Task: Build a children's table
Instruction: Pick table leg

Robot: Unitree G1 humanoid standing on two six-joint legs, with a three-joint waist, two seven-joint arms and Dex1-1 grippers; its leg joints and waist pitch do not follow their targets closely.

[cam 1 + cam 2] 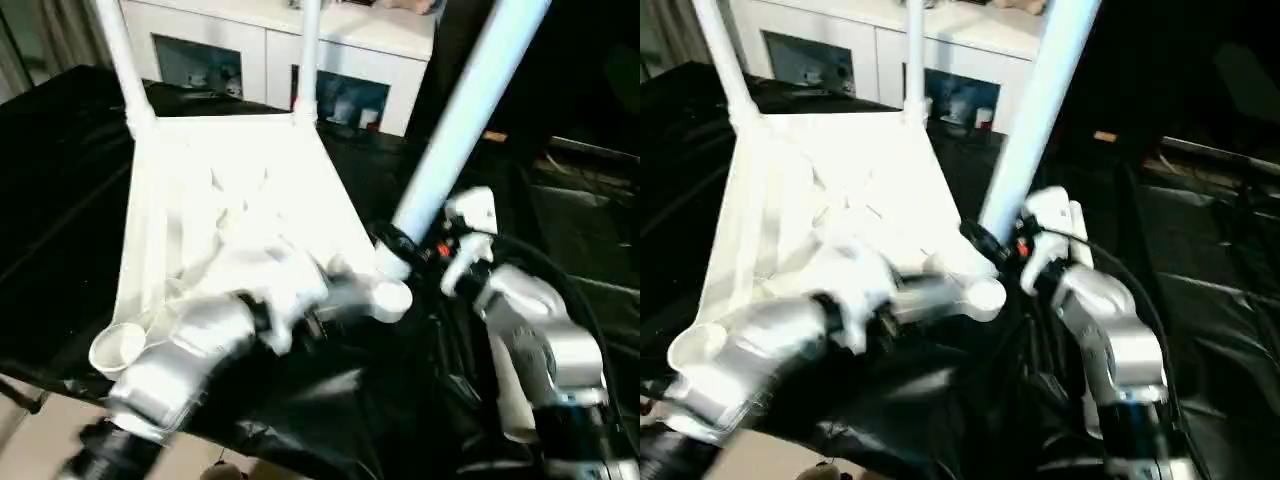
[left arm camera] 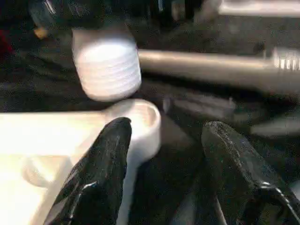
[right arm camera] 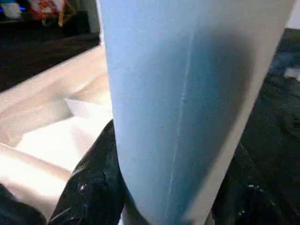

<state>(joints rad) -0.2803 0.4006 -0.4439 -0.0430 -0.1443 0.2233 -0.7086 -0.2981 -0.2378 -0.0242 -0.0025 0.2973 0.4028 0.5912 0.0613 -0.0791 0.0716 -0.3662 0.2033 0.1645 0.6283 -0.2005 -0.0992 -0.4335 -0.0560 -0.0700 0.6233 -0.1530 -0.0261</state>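
While right tool grips leg, socket gapes

Black sheet covers work surface (creased); white cabinet behind, small items in niches.

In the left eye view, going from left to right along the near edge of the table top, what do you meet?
Open round white plastic corner socket → silver left forearm → second round white corner socket → long white tubular leg → right end effector gripping it.

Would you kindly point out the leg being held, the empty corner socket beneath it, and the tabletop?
leg [image 1: 455,130], left eye view, mid shaft.
corner socket [image 2: 143,119], left wrist view, rim.
tabletop [image 1: 250,165], left eye view, ribbed underside.
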